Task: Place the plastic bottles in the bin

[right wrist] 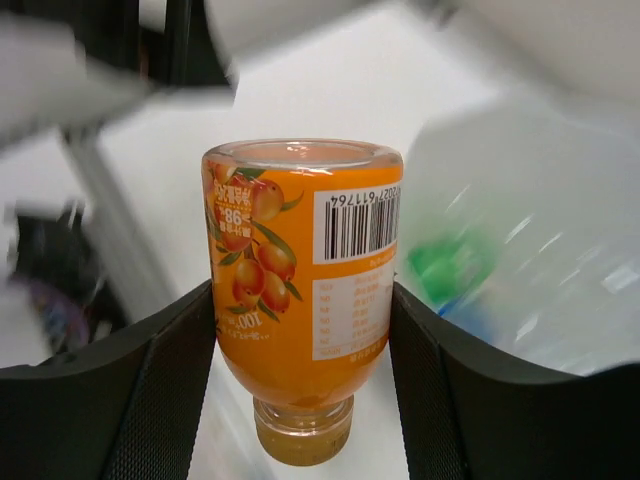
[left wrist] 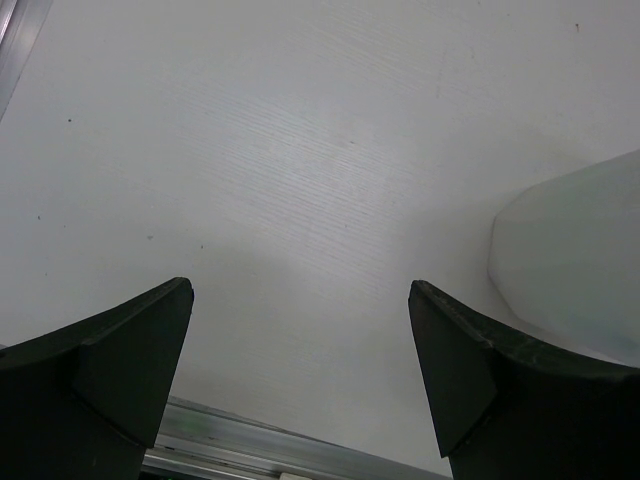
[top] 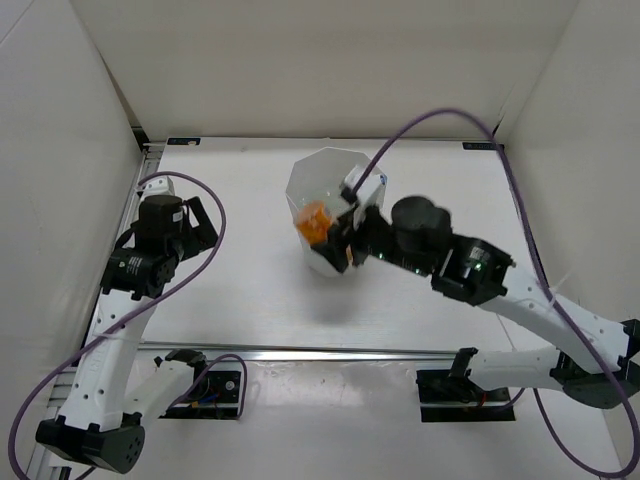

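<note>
The right gripper (right wrist: 302, 330) pinches the orange-labelled plastic bottle (right wrist: 300, 250) across its body, cap down, probably to drop it into the tall white translucent bin (top: 325, 175) near the table's (top: 230, 290) far edge. The bin's rim is in the way. The left gripper (left wrist: 300, 370) hangs spread and empty by the left edge.

The only print I can read is on the label (right wrist: 262, 285) of the orange bottle (right wrist: 300, 385), which hangs cap down, so it all stands upside down to me. Beside the picture of small orange fruit I make out "100" and, higher up, "98". The white panel carries a barcode (right wrist: 355, 228) with a row of digits along its edge. The digits and the small print under them are too fine for me to read surely.
</note>
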`<state>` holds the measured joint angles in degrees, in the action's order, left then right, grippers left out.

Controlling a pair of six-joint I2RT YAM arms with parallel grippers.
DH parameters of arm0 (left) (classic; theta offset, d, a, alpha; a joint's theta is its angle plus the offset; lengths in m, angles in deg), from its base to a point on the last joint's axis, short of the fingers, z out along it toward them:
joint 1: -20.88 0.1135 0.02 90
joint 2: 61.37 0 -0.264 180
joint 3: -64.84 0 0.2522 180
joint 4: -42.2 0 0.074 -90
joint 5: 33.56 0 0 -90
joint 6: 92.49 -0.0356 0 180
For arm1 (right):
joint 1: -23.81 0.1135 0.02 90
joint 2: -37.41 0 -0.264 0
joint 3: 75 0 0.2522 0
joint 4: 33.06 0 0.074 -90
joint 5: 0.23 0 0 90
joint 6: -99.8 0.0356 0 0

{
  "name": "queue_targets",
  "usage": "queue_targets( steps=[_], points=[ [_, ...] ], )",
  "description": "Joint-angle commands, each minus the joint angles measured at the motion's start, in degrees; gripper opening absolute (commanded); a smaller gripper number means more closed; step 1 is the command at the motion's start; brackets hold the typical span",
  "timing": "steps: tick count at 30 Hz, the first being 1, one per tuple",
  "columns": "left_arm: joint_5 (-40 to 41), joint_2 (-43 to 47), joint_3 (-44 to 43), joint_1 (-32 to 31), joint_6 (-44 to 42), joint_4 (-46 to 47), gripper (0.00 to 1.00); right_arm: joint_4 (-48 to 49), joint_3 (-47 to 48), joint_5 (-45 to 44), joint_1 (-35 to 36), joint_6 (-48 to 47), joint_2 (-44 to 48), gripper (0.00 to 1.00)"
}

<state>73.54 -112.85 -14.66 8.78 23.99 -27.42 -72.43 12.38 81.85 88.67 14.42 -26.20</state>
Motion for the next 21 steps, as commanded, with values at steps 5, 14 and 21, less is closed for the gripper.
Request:
queue_targets(
  steps=[5,14,21],
  points=[
    [-1.6,-2.6,-0.9,0.3,0.5,3.6,1.00,-0.1,22.5,-4.4,-13.1,-7.5,-17.1,0.00],
    [-2.7,-3.1,-2.4,0.3,0.0,3.6,1.00,-8.0,36.2,15.0,-23.9,-2.3,-29.3,0.65],
    [-3.2,-2.0,0.1,0.8,0.5,4.2,1.00,-12.1,30.8,8.6,-25.2,3.1,-21.5,1.00]
  ],
)
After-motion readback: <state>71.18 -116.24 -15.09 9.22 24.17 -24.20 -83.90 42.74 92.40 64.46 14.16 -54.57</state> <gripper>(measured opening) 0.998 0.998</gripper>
